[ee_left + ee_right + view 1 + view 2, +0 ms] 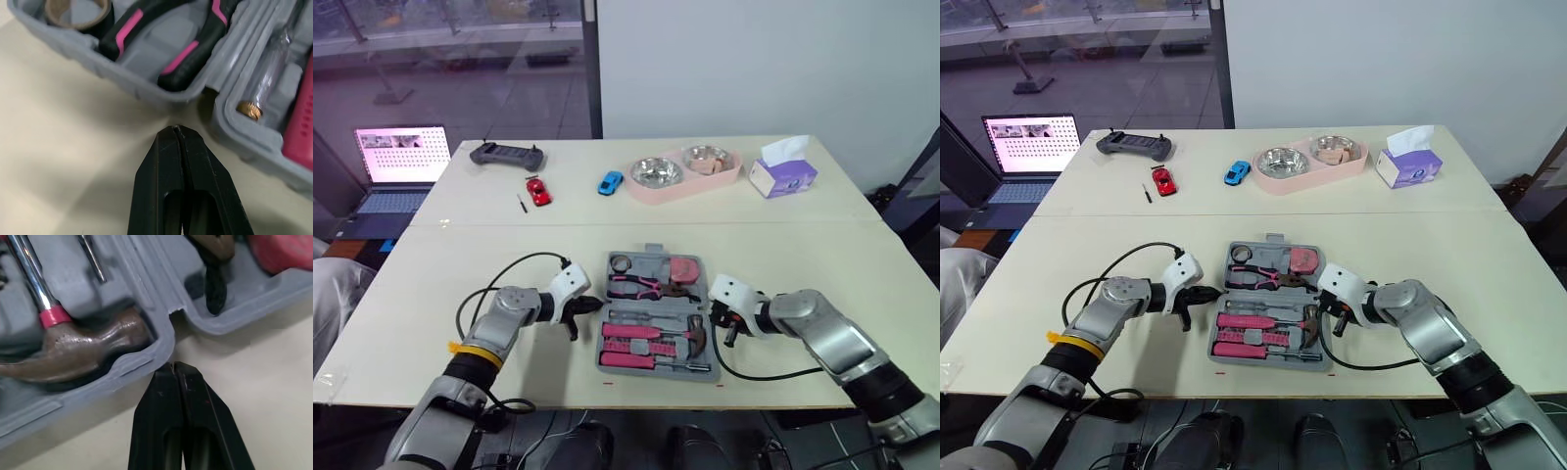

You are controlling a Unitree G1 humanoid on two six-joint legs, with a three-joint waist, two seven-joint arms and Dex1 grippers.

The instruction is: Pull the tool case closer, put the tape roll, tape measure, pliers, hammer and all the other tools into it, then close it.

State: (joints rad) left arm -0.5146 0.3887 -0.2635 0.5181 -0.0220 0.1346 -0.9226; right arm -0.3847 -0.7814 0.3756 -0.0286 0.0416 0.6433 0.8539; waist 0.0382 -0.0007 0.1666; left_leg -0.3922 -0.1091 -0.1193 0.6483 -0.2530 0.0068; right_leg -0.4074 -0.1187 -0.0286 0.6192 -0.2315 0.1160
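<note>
**Left eye view.** Shows the tool case point(653, 250) lying open and flat on the tabletop point(862, 264). Holds in its far half the tape roll point(621, 262), the pliers point(634, 287) and the tape measure point(683, 269). Holds in its near half the hammer point(695, 333) beside pink-handled tools point(631, 331). Puts the left pincer point(592, 306) just beside the case's left edge and the right pincer point(715, 315) just beside its right edge, both about level with the hinge. Places well beyond the case a red toy car point(539, 190), a blue toy car point(610, 182), a pink double bowl point(685, 191), a tissue box point(783, 176) and a black controller point(509, 155).

**Right eye view.** Gives the same layout, and adds a laptop point(1028, 147) far off beyond the case's left side.

**Left wrist view.** Shows the left pincer pressed together and empty, its tip just short of the case's grey wall near the gap between the two halves. Catches the tape roll and pliers just inside that wall.

**Right wrist view.** Shows the right pincer likewise pressed together on nothing, its tip right at the case's rim by the hinge notch; cannot tell whether it touches. Sets the hammer's head just inside that rim.
</note>
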